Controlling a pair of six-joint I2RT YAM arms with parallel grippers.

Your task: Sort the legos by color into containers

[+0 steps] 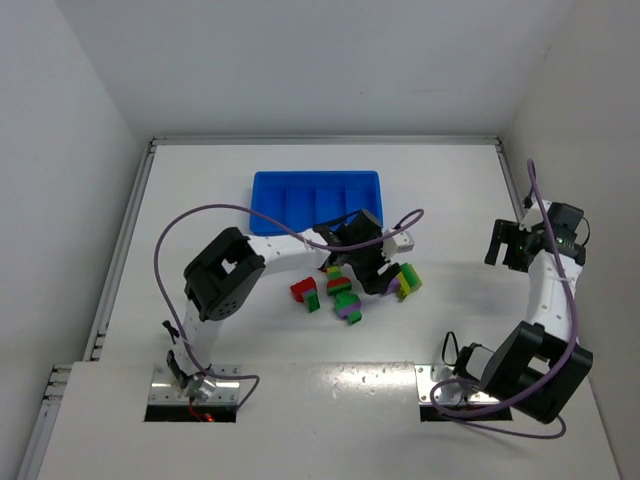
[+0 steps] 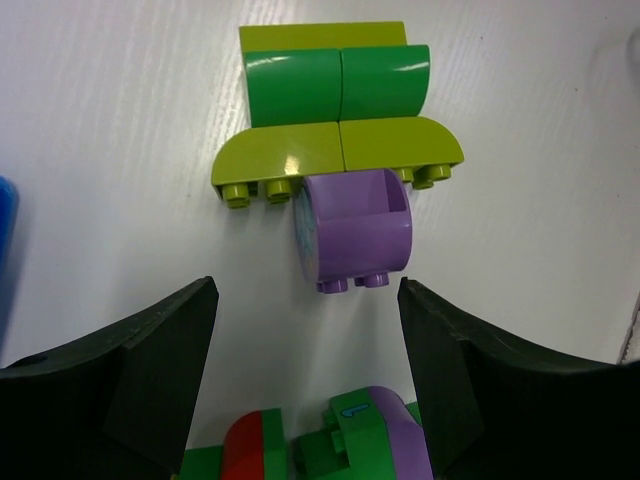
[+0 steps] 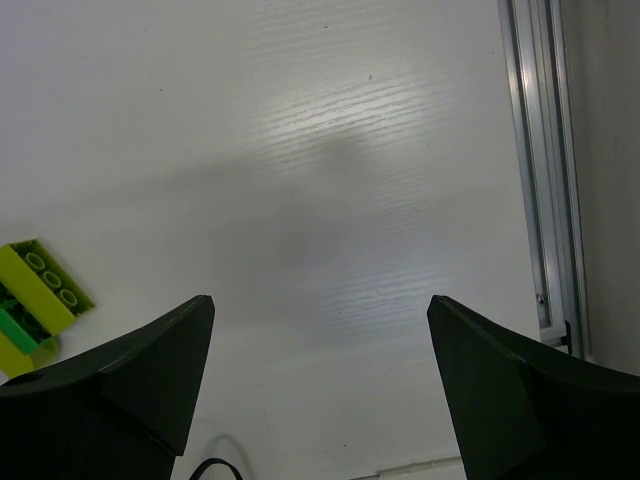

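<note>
My left gripper (image 1: 382, 277) is open and empty, low over the table among the legos. In the left wrist view its fingertips (image 2: 205, 300) stand apart, with a purple brick (image 2: 355, 232) just ahead of the gap (image 2: 305, 292). That brick is joined to a yellow-green and green stack (image 2: 335, 105), which also shows in the top view (image 1: 407, 281). A red, green and purple stack (image 2: 350, 440) lies below the jaws. A red and green piece (image 1: 306, 292) lies to the left. The blue tray (image 1: 268, 190) is behind, its compartments partly hidden by the arm. My right gripper (image 1: 503, 245) is open and empty at the far right.
The right wrist view shows bare white table under the right gripper (image 3: 320, 305), a yellow-green brick (image 3: 45, 285) at its left edge and a metal rail (image 3: 540, 170) along the table's right side. The tray's edge (image 2: 5, 230) shows at the left of the left wrist view.
</note>
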